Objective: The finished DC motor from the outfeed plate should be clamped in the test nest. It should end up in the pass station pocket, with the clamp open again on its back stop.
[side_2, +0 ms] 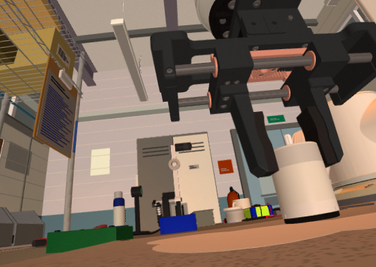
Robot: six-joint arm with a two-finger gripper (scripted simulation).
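Observation:
The DC motor [304, 182], a cream upright cylinder with a black base and a short shaft on top, stands on the tan outfeed plate [253, 235] at the right, gripped around its upper body by my black gripper [297, 156], which comes down from above. The test nest [177, 221], a blue block, sits further back near the middle with its clamp [174, 177] standing upright as a pale lever with a ring. A green block [89, 237] lies low on the left. I cannot tell from here which block holds the pass station pocket.
My arm's large cream base [355, 149] rises just right of the motor. A white-and-blue bottle [118, 208], a black post [137, 207], cream tubs [236, 211] and coloured boxes [258, 211] stand behind. A wire shelf with a clipboard [54, 98] hangs at upper left.

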